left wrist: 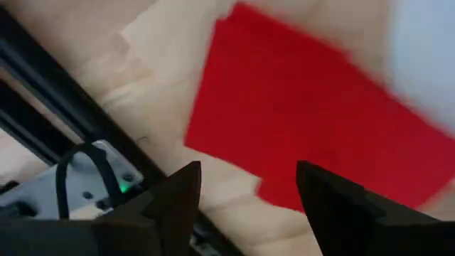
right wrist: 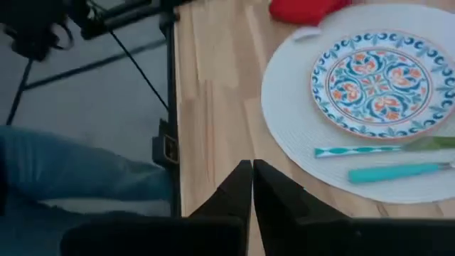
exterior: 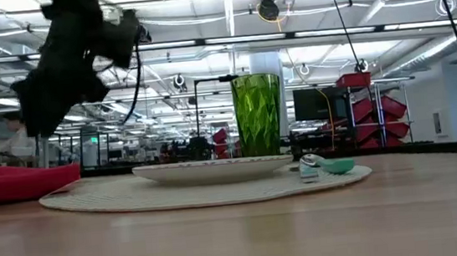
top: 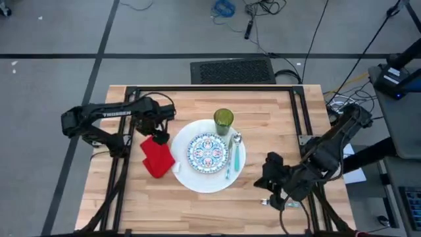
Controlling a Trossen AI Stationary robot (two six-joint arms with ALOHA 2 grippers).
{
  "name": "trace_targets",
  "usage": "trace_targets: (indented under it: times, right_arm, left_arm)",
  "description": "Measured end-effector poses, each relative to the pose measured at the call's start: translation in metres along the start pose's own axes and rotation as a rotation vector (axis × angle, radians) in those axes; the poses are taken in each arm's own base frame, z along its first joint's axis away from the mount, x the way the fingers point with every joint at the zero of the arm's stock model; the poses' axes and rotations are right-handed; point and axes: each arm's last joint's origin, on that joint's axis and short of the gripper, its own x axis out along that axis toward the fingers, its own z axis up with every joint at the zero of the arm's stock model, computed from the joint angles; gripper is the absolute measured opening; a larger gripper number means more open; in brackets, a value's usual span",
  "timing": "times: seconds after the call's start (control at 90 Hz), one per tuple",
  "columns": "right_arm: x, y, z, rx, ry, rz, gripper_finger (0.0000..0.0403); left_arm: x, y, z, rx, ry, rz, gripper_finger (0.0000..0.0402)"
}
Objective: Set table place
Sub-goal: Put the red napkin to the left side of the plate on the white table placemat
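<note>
red napkin (left wrist: pixel 298 121) blurred, cropped | left gripper (left wrist: pixel 245 192) apparently open | right gripper (right wrist: pixel 252 186) closed

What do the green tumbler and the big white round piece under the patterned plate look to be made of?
Green tumbler: translucent, faceted, glossy; glass or clear plastic. White round piece: matte with fine concentric ribbing, lying very flat in the low view, so likely a woven placemat rather than ceramic.

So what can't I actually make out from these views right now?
- Small silver cutlery: none identifiable in the left wrist view.
- Red napkin: blurred and cut off in the left wrist view.
- Patterned plate: edge-on in the low view, pattern hidden.
- Left gripper: fingers indistinct in the low view.
</note>
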Motion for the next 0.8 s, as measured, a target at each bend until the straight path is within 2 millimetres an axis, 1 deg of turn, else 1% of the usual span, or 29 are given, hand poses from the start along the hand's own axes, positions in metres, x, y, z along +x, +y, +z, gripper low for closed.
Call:
trace_targets:
  times: [0.111, 0.211, 0.333, 0.456, 0.8]
  right_arm:
    - [-0.002, -0.004, 0.005, -0.021, -0.032, -0.010, 0.0000]
    - [0.000, -0.010, 0.012, -0.034, -0.048, -0.030, 0.0000]
    - [0.001, -0.017, 0.020, -0.052, -0.061, -0.038, 0.0000]
    - [-0.001, -0.022, 0.024, -0.054, -0.054, -0.023, 0.0000]
    - [-0.005, -0.030, 0.028, -0.079, -0.053, -0.034, 0.0000]
  left_arm:
    - [0.019, 0.006, 0.006, 0.014, -0.020, -0.023, 0.0215]
    - [0.027, 0.004, 0.012, 0.079, -0.089, -0.061, 0.0215]
    - [0.031, 0.001, 0.019, 0.153, -0.162, -0.095, 0.0215]
    - [0.033, 0.002, 0.021, 0.220, -0.187, -0.100, 0.0215]
    - [0.033, 0.014, 0.024, 0.161, -0.166, -0.069, 0.0215]
